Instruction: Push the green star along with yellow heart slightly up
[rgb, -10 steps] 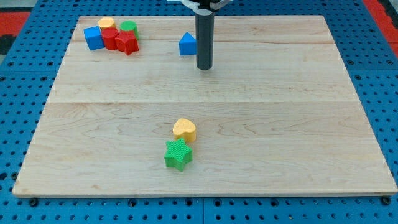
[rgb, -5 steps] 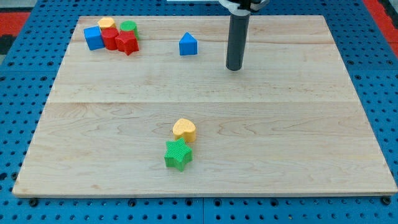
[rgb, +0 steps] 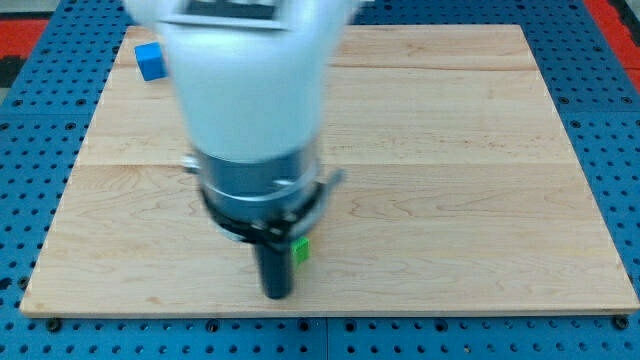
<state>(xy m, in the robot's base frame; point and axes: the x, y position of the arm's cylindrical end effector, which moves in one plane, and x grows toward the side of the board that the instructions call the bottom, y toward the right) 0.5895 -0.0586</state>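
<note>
Camera view, single frame. Obscured: the arm's large white and grey body (rgb: 250, 100), blurred, fills the view's upper centre-left and covers most of the block cluster at the view's top left and the middle of the pale wooden bench (rgb: 480, 150). Of that cluster only a blue block (rgb: 150, 61) shows, shape not clear. Yellow heart: hidden behind the arm, position cannot be told. Green star block (rgb: 300, 250): only a small bright green sliver shows, near the bench's lower edge, left of centre; its star shape cannot be made out. Fingers: the arm has none, so nothing is grasped or clenched; it ends in a straight dark rod (rgb: 275, 265) below a grey collar (rgb: 262, 195). My tip (rgb: 277, 295) stands on the bench near the view's bottom edge, just beside the green sliver, to its left and slightly below. Whether rod and star touch cannot be told. Surround: blue perforated board (rgb: 600, 330) around the bench on all visible sides.
</note>
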